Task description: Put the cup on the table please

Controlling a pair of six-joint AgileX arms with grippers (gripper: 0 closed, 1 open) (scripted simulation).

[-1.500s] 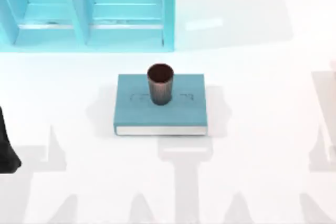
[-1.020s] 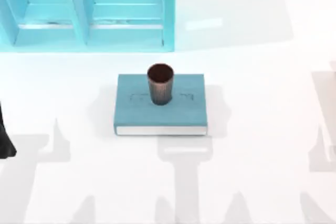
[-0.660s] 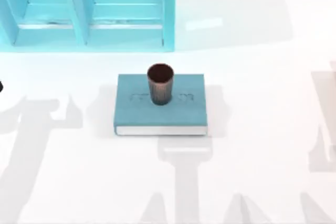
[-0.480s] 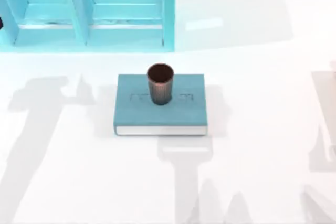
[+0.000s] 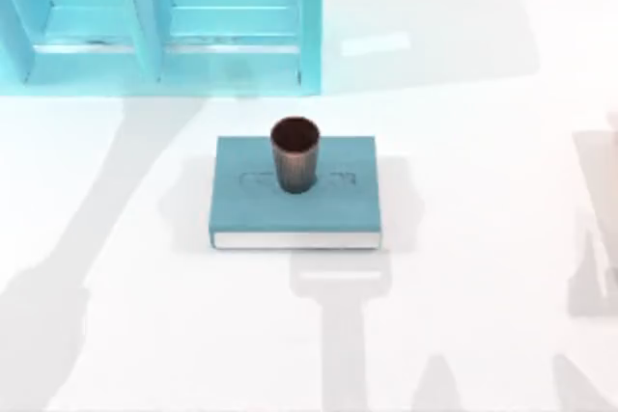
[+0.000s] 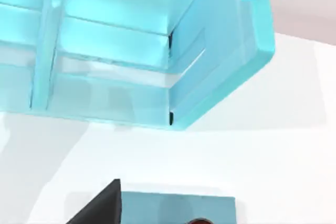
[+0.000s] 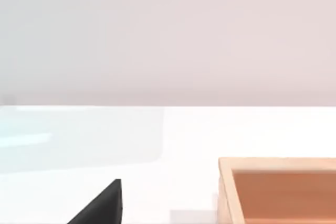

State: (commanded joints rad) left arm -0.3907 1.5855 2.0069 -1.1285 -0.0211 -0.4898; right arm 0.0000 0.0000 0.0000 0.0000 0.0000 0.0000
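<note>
while scanning from the left: long grey arm shadow across the table (image 5: 463, 142), light-blue shelf (image 5: 159, 21) at the back left corner. mid-table, teal book (image 5: 294, 209) lying flat, with the cup (image 5: 294, 154) upright on its far half, dark mouth up, touched by nothing. from the left wrist, shelf close, book edge and cup rim (image 6: 198, 221) beyond a dark finger (image 6: 102, 205); grip state: cannot tell. from the right wrist, dark finger (image 7: 102, 205), wooden tray (image 7: 278, 190); grip likewise unclear.
</note>
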